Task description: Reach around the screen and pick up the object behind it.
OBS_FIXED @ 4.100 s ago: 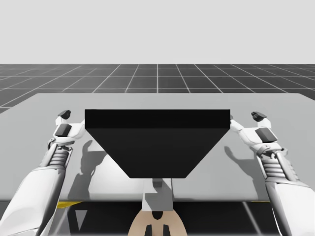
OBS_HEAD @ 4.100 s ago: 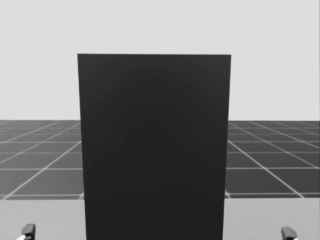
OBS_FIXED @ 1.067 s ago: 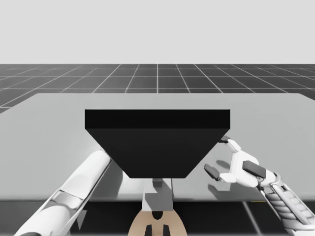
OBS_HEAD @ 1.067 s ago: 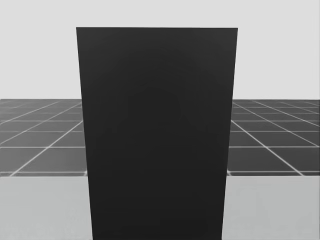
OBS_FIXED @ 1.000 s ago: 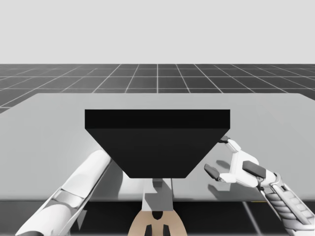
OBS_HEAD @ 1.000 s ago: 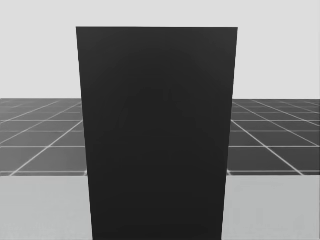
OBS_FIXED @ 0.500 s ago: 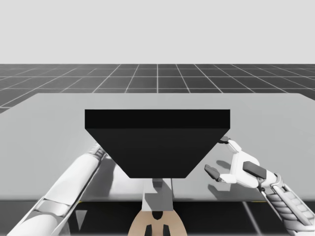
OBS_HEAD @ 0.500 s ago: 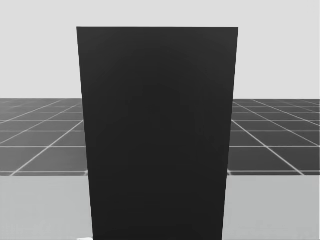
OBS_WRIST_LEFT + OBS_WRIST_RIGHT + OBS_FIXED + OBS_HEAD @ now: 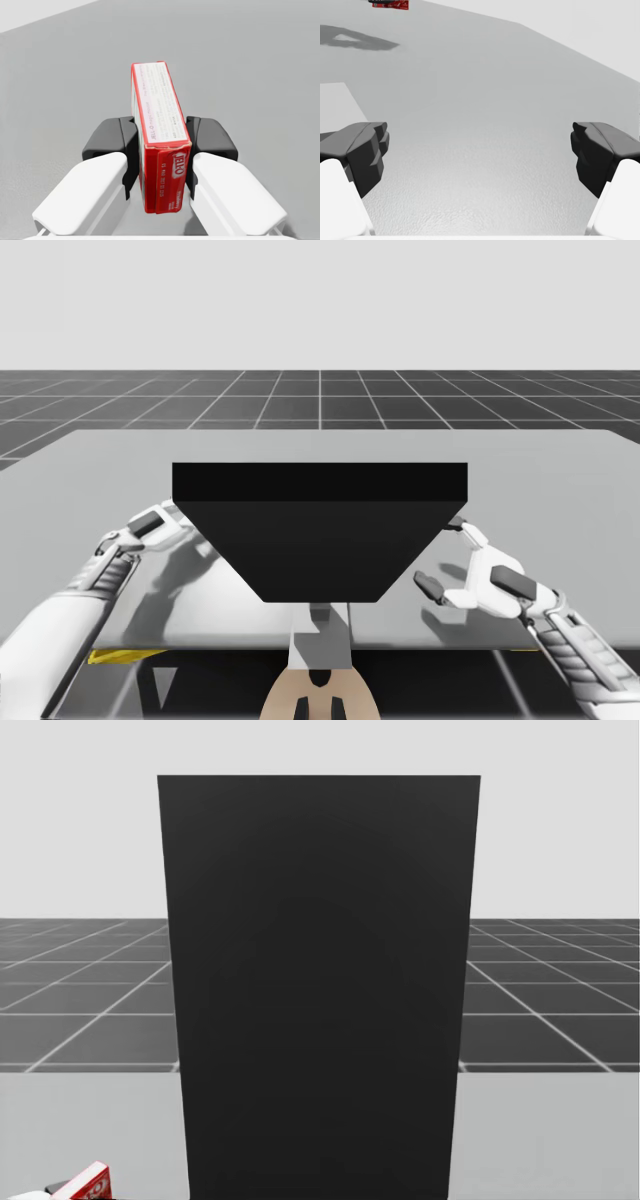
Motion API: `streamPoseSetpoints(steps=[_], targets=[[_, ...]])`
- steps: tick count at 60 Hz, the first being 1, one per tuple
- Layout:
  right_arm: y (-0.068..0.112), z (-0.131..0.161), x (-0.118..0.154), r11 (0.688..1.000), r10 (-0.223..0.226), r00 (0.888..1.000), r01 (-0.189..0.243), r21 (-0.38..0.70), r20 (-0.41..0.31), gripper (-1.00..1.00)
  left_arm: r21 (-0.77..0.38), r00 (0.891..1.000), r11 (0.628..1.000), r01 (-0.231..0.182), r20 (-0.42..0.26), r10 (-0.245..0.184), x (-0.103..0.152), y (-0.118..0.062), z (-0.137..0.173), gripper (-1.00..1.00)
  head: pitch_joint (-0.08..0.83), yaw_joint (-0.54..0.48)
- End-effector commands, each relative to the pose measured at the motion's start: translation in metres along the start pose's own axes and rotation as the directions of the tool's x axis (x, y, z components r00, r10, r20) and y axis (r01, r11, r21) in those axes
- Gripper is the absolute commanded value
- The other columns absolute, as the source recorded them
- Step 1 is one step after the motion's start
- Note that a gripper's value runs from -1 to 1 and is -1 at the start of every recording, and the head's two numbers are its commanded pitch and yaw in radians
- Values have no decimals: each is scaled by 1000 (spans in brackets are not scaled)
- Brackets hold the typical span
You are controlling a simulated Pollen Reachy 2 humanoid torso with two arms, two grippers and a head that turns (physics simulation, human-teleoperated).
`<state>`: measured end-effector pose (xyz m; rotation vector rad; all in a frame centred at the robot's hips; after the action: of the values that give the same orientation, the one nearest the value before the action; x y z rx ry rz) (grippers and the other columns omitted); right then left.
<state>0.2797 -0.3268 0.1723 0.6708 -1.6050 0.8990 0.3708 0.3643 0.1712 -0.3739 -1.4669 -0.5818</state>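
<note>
A tall black screen point(image 9: 320, 530) stands mid-table and blocks the centre of the head view, screen point(image 9: 320, 990). My left gripper point(image 9: 160, 147) is shut on a red box point(image 9: 159, 150) with white side panels, held on edge above the table. The high view puts that left gripper point(image 9: 168, 519) at the screen's left edge, partly hidden by it. A corner of the red box point(image 9: 90, 1184) peeks in left of the screen. My right gripper point(image 9: 445, 558) hangs open to the screen's right, and between the fingers of the right gripper point(image 9: 480, 155) is bare table. The red box point(image 9: 390, 3) shows far ahead of it.
The grey table point(image 9: 560, 480) stretches wide on both sides of the screen and behind it. Its front edge point(image 9: 450, 647) runs just below my right hand. A dark gridded floor lies beyond.
My left arm has swung out from the screen's lower left to its left edge, and the red box has come into the head view. My head has turned slightly. The right arm is still.
</note>
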Motion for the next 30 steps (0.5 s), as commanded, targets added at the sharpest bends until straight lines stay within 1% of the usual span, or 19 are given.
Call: streamPoseSetpoints(steps=[1,3,4,7,8,9,10,11,14,18,19,20,22,23,25,26,29,30], targets=[[-2,-2,-3,1000,-8,1000,8,-13,1,-1000,63,997,997,34,68,-38,26,17,24,1000,63,0],[-2,-2,-4,1000,-12,1000,12,-14,0,-1000,66,996,997,39,73,-44,30,18,25,1000,63,0],[-3,-2,-5,1000,-6,1000,6,-18,0,-1000,75,995,996,53,80,-59,37,21,27,1000,62,0],[-3,-2,-5,1000,-9,1000,8,-17,-2,-1000,83,994,995,63,87,-70,44,23,29,1000,62,-1],[-3,-1,-6,1000,-6,1000,6,-17,-1,-1000,94,992,993,72,98,-81,51,25,31,1000,63,-2],[-3,-1,-6,1000,-6,1000,6,-17,-1,-1000,94,992,993,72,98,-81,51,25,31,1000,63,-2],[-4,-1,-6,1000,-5,1000,5,-17,0,-1000,98,991,993,73,107,-83,56,27,32,1000,63,-2],[-4,-1,-7,1000,4,1000,-4,-15,4,-1000,105,989,991,83,117,-95,64,28,34,1000,63,-3],[-4,-1,-7,1000,1,1000,-1,-12,5,-1000,113,986,989,92,130,-106,72,29,36,1000,64,-4],[-4,-1,-8,1000,10,1000,-9,-7,5,-1000,128,980,986,102,159,-122,86,27,40,1000,65,-4],[-4,0,-9,1000,16,1000,-16,-9,4,-1000,134,976,985,106,174,-129,92,25,42,1000,65,-4],[-4,0,-9,1000,19,1000,-19,-11,5,-1000,135,975,985,106,180,-130,94,25,42,1000,65,-4],[-4,0,-10,1000,15,1000,-15,-6,-7,-1000,141,972,984,112,190,-138,98,23,43,1000,65,-4],[-4,0,-11,1000,13,1000,-13,-5,-22,-1000,152,967,981,123,203,-152,104,20,44,1000,65,-5],[-3,0,-11,1000,18,999,-18,-5,-27,-1000,159,964,979,128,213,-161,108,18,45,1000,65,-5],[-3,0,-12,1000,20,999,-20,-4,-32,-1000,170,958,975,140,228,-177,115,15,47,1000,65,-5],[-3,0,-12,1000,18,999,-19,-8,-38,-1000,183,950,972,149,244,-192,124,12,49,1000,65,-5],[-3,1,-13,1000,20,999,-20,-9,-42,-1000,191,944,969,154,262,-202,132,9,51,1000,65,-5]])
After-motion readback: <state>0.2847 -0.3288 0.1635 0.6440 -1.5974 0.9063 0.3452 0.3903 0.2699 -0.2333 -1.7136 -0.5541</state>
